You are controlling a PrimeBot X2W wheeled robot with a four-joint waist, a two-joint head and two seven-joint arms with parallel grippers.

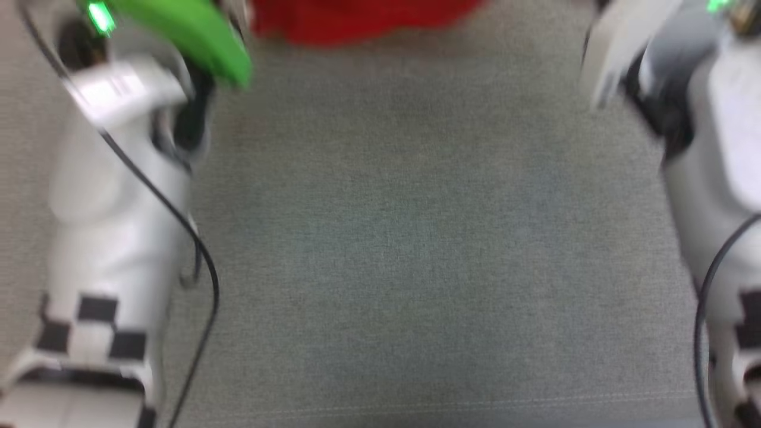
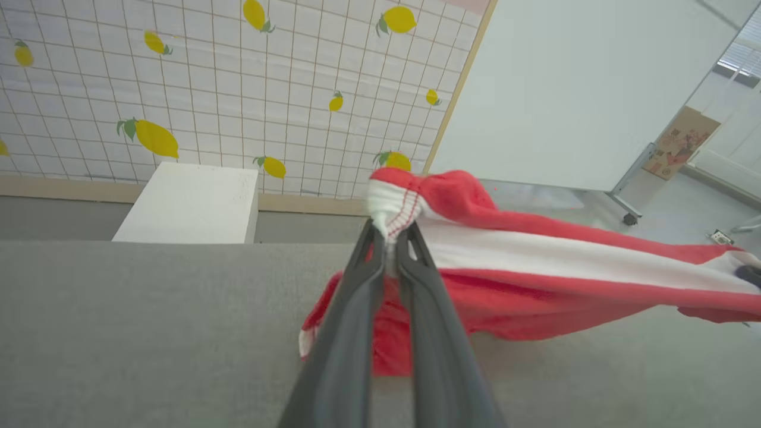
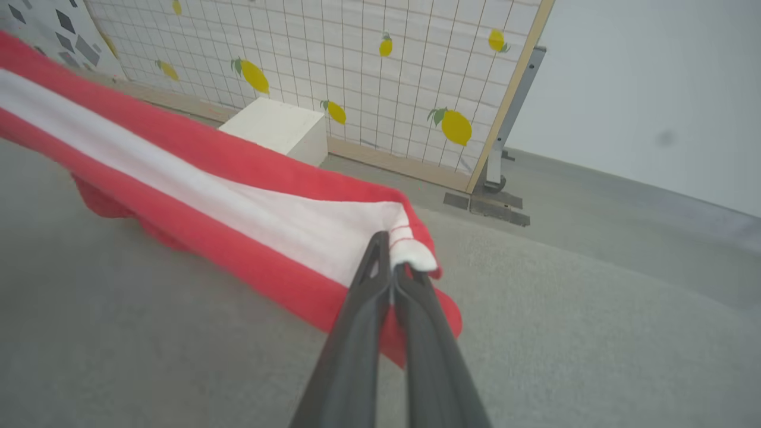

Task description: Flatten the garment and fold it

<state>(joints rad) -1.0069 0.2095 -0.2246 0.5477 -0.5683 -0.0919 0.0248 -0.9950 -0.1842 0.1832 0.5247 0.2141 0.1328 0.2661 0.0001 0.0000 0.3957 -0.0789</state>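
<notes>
garment (image 2: 553,255): red with a broad white stripe, held up and stretched between both grippers over the grey table (image 1: 416,249) toward its far edge, lower folds hanging down to it. left gripper (image 2: 390,236): clamped on a white-trimmed corner. right gripper (image 3: 391,261): clamped on the opposite corner.

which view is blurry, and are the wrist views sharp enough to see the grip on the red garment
Head view: heavily smeared, the garment just a red blur at the top edge. Left wrist view: sharp, the left gripper shut on the stitched white trim. Right wrist view: also sharp, the right gripper shut on a white corner.
</notes>
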